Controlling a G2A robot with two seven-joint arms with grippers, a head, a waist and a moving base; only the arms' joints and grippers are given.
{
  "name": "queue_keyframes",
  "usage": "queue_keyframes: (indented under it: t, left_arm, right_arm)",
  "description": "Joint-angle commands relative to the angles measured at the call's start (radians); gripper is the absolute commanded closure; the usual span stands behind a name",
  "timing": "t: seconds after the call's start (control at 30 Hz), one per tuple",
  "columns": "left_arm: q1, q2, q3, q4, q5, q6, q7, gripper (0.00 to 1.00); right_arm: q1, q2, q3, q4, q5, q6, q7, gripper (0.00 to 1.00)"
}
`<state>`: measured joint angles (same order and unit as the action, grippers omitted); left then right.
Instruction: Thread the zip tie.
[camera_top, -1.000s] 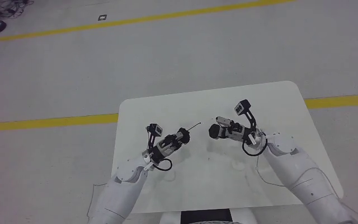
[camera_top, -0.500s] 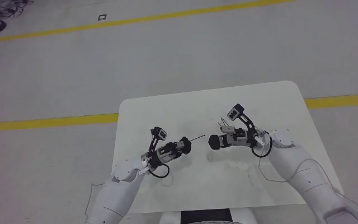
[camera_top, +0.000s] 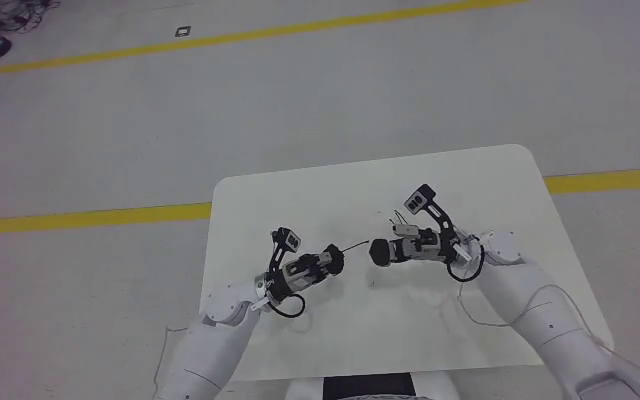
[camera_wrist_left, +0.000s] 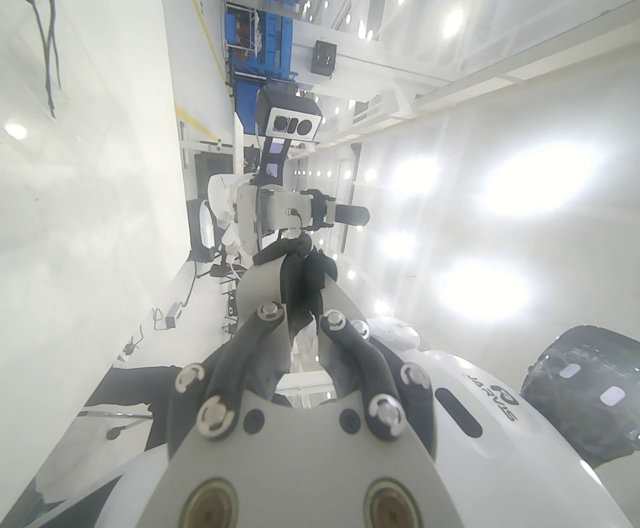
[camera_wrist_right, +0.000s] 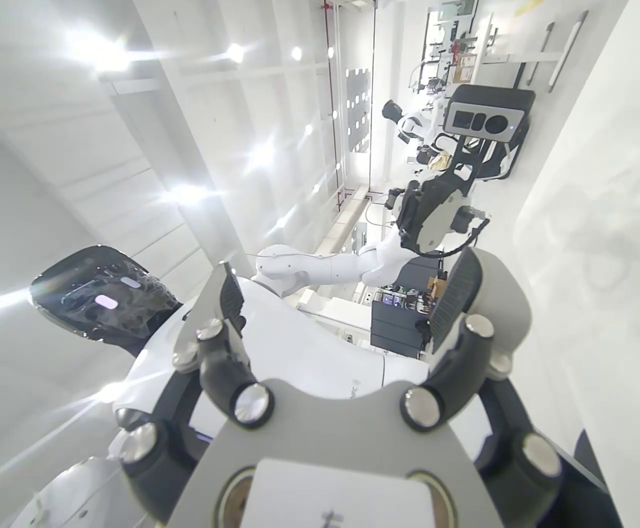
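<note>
A thin black zip tie (camera_top: 354, 246) sticks out from my left gripper (camera_top: 334, 260) above the middle of the white table (camera_top: 480, 180). In the left wrist view the left gripper (camera_wrist_left: 300, 295) is shut on the dark end of the zip tie (camera_wrist_left: 300, 280). My right gripper (camera_top: 378, 252) faces it from the right, and the tie's free tip ends just short of it. In the right wrist view the right gripper (camera_wrist_right: 340, 295) is open with nothing between its ribbed pads (camera_wrist_right: 450, 295). Both grippers hang above the tabletop.
The table has rounded corners and a couple of thin black zip ties lie on it just behind the right gripper. Yellow lines (camera_top: 100, 217) run across the grey floor behind the table. Each wrist view shows the other arm's gripper farther off (camera_wrist_left: 300, 215) (camera_wrist_right: 430, 220).
My right gripper has moved left and slightly down toward the left gripper. The left gripper has shifted a little toward the table's middle, so the tie's tip now points at the right gripper.
</note>
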<state>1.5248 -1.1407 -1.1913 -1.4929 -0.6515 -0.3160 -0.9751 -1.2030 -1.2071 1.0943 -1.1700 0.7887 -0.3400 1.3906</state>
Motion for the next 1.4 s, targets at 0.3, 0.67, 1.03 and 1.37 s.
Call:
queue_keyframes:
  t: [0.3, 0.67, 1.03, 1.37]
  left_arm:
    - [0.000, 0.000, 0.000, 0.000, 0.000, 0.000, 0.000, 1.00]
    - [0.000, 0.000, 0.000, 0.000, 0.000, 0.000, 0.000, 1.00]
    - [0.000, 0.000, 0.000, 0.000, 0.000, 0.000, 0.000, 1.00]
    - [0.000, 0.000, 0.000, 0.000, 0.000, 0.000, 0.000, 1.00]
  right_arm:
    - [0.016, -0.012, -0.024, 0.028, -0.006, 0.000, -0.001, 0.99]
    - [0.031, -0.017, -0.033, 0.052, -0.029, 0.000, -0.001, 0.93]
    - [0.034, -0.017, -0.039, 0.061, -0.043, 0.000, -0.001, 0.76]
    - [0.029, -0.013, -0.038, 0.069, -0.045, 0.000, -0.001, 0.73]
